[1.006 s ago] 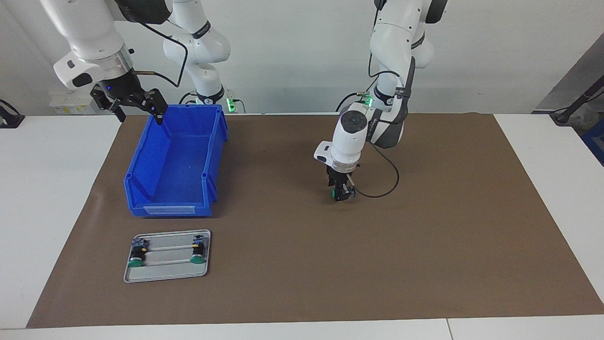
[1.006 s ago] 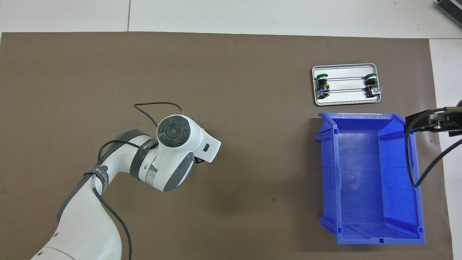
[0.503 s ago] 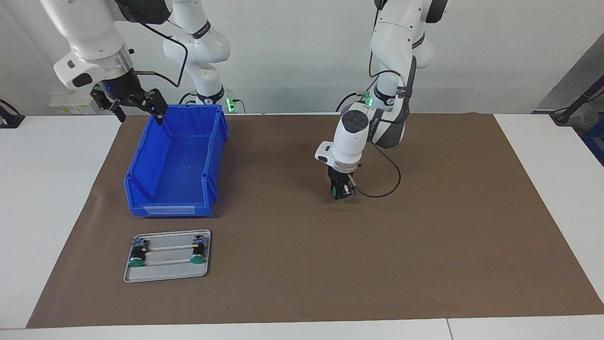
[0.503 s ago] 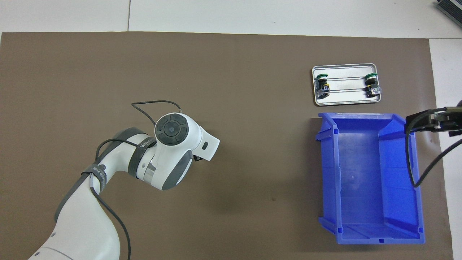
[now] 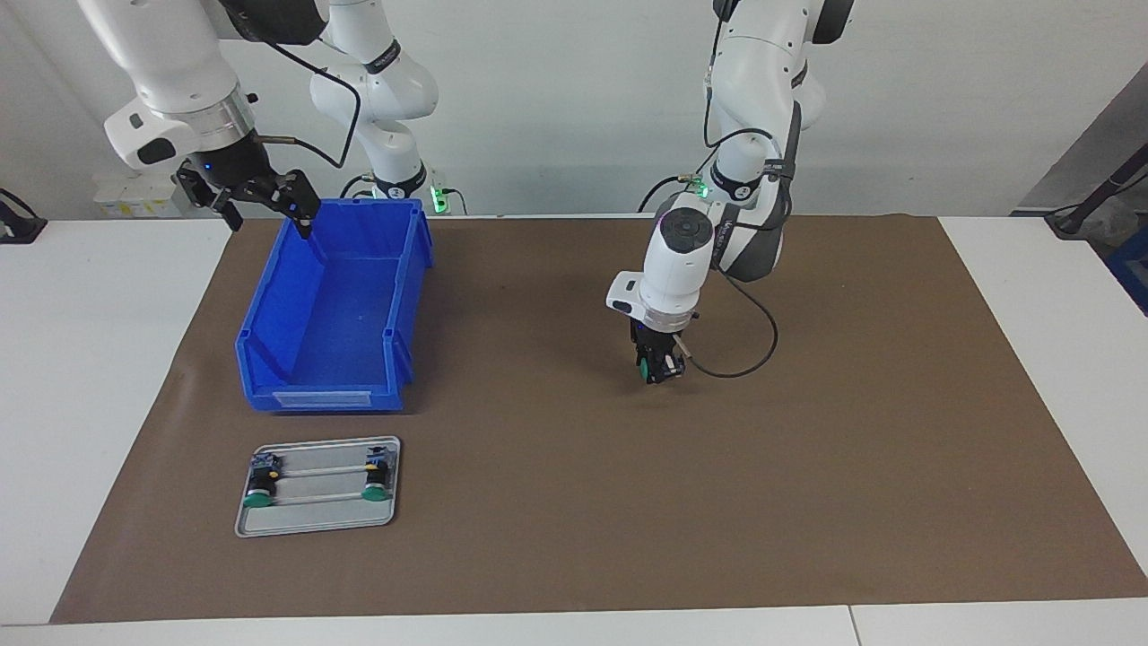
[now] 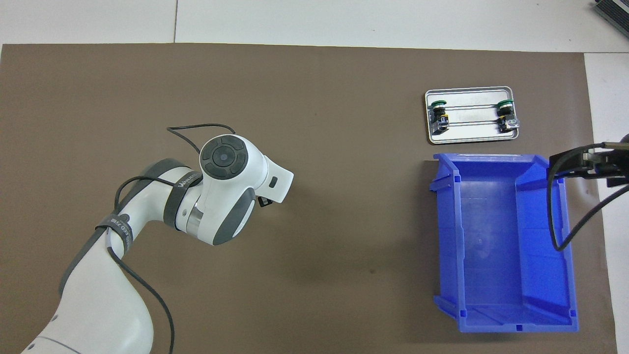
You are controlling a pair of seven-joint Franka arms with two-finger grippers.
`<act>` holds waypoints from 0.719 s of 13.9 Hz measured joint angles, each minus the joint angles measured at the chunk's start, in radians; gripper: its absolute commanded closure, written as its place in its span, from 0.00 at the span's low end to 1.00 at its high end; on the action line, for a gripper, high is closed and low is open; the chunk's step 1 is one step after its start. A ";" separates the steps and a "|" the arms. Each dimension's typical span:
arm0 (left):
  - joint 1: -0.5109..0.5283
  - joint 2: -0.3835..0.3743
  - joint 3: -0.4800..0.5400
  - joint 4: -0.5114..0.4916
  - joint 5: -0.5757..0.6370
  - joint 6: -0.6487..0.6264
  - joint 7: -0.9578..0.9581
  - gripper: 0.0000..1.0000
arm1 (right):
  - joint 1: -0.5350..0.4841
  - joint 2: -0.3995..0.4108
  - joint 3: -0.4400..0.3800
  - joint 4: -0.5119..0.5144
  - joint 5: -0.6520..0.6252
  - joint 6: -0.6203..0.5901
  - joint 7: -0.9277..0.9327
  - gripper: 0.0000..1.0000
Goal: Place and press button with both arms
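The left gripper (image 5: pixel 657 370) hangs low over the middle of the matte brown mat (image 5: pixel 807 467), pointing straight down, its black fingers closed on the button (image 5: pixel 644 366): a small piece with a round flat green cap turned sideways and a dark barrel between the fingers. Whether the button touches the mat cannot be told.

The right gripper (image 5: pixel 260 202) waits in the air over the end of the blue bin (image 5: pixel 269 341) farthest from the robots, its jointed black fingers spread wide and holding nothing. The bin is glossy moulded plastic, rectangular with sloped walls and a cut-down front lip. Just beside that lip, farther from the robots than the right gripper, lies a shallow metal tray (image 5: pixel 309 520) with rounded corners and two thin rails, carrying two more green-capped buttons (image 5: pixel 260 489).

The facing view shows the left gripper's fingers and the green cap. In the overhead view the smooth white wrist housing (image 6: pixel 231 196) with its dark round cap covers them, leaving only a black sliver of the left gripper at its edge. The overhead view does show the bin's bare ribbed floor and both of the tray's buttons lying on their sides across the rails.
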 measured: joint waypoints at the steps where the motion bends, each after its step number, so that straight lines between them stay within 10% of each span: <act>1: 0.016 0.000 0.001 0.025 0.000 -0.032 0.000 0.95 | 0.000 0.000 0.000 0.000 0.002 0.000 0.000 0.00; 10: 0.258 -0.004 0.000 0.222 -0.174 -0.334 0.152 1.00 | 0.002 0.000 0.000 0.000 0.007 0.000 0.000 0.00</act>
